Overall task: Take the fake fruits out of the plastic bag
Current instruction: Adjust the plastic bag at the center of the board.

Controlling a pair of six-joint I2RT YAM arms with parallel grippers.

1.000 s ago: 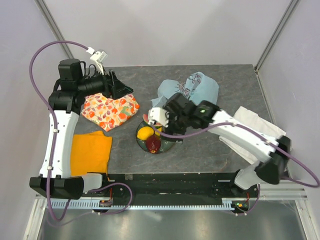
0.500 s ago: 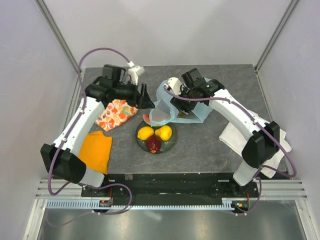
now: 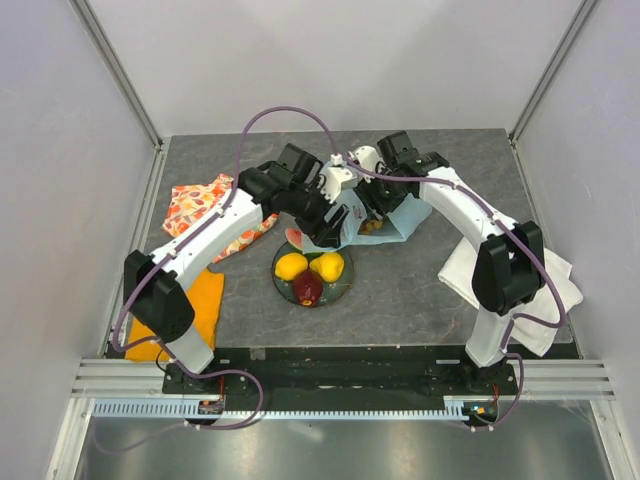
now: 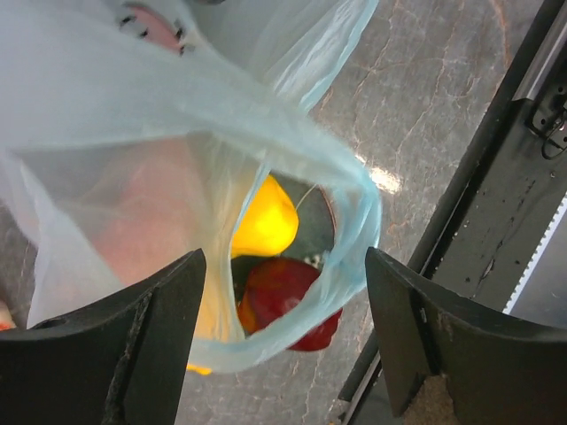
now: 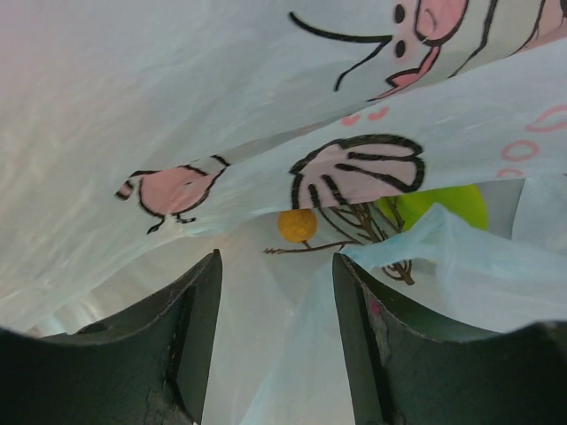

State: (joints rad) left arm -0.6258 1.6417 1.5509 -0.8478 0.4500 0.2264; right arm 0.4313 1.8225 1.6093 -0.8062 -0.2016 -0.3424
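The left gripper (image 4: 285, 266) is wide open and holds nothing; its two fingers flank the hanging mouth of the bag (image 4: 133, 115) without touching it. Within the last second this arm has swung in from over the flowered cloth (image 3: 195, 200) at the far left to the middle of the table (image 3: 460, 150). The right gripper (image 5: 276, 266) has left the plate (image 3: 338, 291) and gone to the bag. Its jaws stand partly apart with film ahead of them; whether they pinch the film cannot be told. The bag, which lay spread at the back, is now bunched and raised between the two grippers, just behind the plate. Two lemons (image 3: 291, 266) (image 3: 328, 265) show on the plate with the red fruit (image 3: 308, 289). The watermelon slice (image 3: 293, 238) lies at the plate's far rim. Four pieces therefore appear to be out. The right wrist view shows a green piece (image 5: 443, 205) and a stemmed bunch (image 5: 297, 224) behind the film, so the task is probably unfinished. The bag is thin, pale blue and see-through, printed with pink shells and cartoon figures. It is limp and creased. Its mouth sags open toward the plate, and the lemon and red fruit below show through it.
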